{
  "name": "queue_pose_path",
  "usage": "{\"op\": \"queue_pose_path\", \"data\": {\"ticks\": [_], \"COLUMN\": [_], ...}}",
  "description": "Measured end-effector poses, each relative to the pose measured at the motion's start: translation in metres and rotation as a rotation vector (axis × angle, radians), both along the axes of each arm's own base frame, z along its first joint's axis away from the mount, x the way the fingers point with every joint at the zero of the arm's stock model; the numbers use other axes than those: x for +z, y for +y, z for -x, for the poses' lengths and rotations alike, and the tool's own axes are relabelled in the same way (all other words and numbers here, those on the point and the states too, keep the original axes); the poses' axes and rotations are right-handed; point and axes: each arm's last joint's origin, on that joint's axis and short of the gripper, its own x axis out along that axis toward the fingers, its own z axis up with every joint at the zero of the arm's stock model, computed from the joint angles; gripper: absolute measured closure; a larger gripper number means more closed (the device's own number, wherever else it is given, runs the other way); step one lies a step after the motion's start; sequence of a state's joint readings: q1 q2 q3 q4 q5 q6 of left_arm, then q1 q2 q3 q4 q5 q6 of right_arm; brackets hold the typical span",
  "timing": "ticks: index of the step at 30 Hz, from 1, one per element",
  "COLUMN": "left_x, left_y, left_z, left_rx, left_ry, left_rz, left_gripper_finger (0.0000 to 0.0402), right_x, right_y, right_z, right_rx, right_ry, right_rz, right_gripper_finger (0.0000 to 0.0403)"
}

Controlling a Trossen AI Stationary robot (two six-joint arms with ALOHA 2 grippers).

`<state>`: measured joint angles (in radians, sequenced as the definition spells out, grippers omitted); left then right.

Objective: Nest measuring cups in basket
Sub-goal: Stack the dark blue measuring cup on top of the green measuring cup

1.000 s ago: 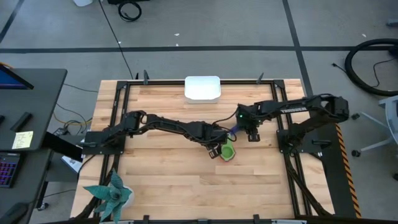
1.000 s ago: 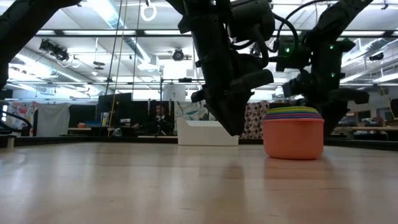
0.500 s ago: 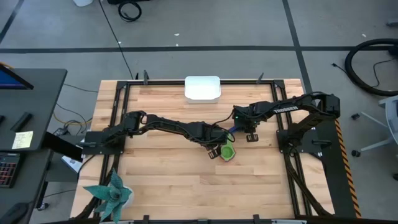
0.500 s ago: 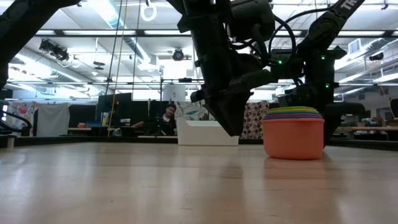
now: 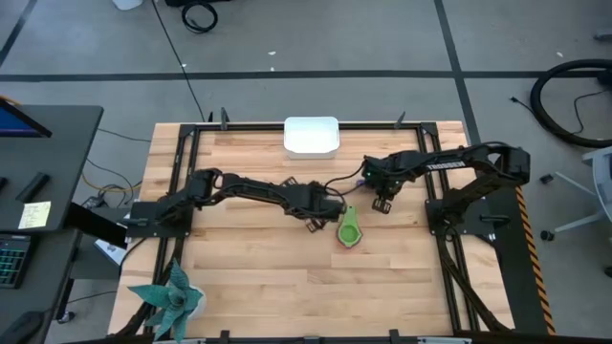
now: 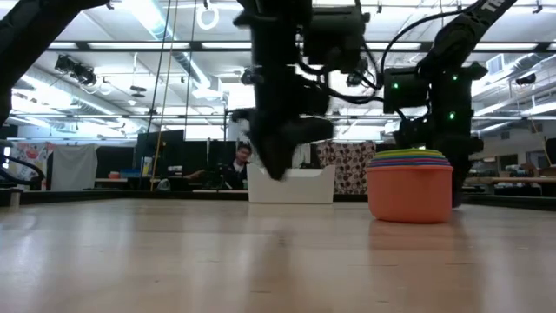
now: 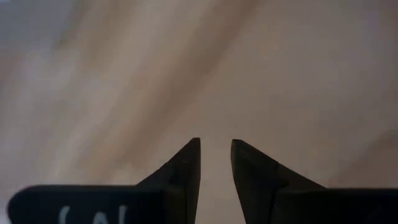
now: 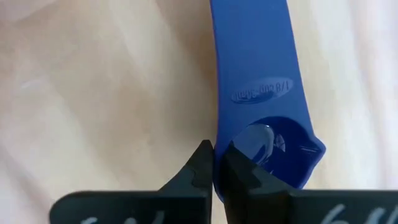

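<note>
Measuring cups (image 6: 409, 184) of coloured plastic sit stacked mid-table, well short of the white plastic basket (image 5: 311, 136) — my right gripper (image 8: 214, 163) has clenched beside the dark blue flat handle (image 8: 258, 74) (my left gripper (image 7: 215, 158), slightly parted, holds nothing) — so I should reopen and straddle it before lifting.

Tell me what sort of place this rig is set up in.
Most likely a large robotics lab or workshop. The wooden table stands on a bare grey floor with taped lines and loose cables; the low view shows a high ceiling with strip lights and a person seated at desks beyond.
</note>
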<state>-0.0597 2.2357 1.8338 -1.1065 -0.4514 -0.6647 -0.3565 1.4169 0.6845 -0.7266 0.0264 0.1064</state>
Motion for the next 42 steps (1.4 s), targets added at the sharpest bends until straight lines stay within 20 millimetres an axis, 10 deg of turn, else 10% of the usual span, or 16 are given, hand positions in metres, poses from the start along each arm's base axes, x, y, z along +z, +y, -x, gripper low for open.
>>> {"op": "queue_pose_path", "data": {"ticks": [14,26,42], "left_x": [0.073,0.122,0.167], "left_y": [0.06,0.096,0.125], "left_z": [0.059,0.084,0.122], "left_rx": [0.195,0.127,0.258], "left_ry": [0.205,0.27,0.216], "left_rz": [-0.456,-0.769,-0.838], "left_gripper_finger": [0.0308,0.0308,0.0308], "right_x": [0.081,0.147,0.108], "right_y": [0.004,0.076,0.15], "right_z": [-0.027,-0.061,-0.135], "right_rx": [-0.489,-0.904,-1.132], "right_ry": [-0.081,-0.196,-0.079], "right_rz": [-0.18,-0.355,-0.269], "right_gripper_finger": [0.0389,0.0389,0.0389]}}
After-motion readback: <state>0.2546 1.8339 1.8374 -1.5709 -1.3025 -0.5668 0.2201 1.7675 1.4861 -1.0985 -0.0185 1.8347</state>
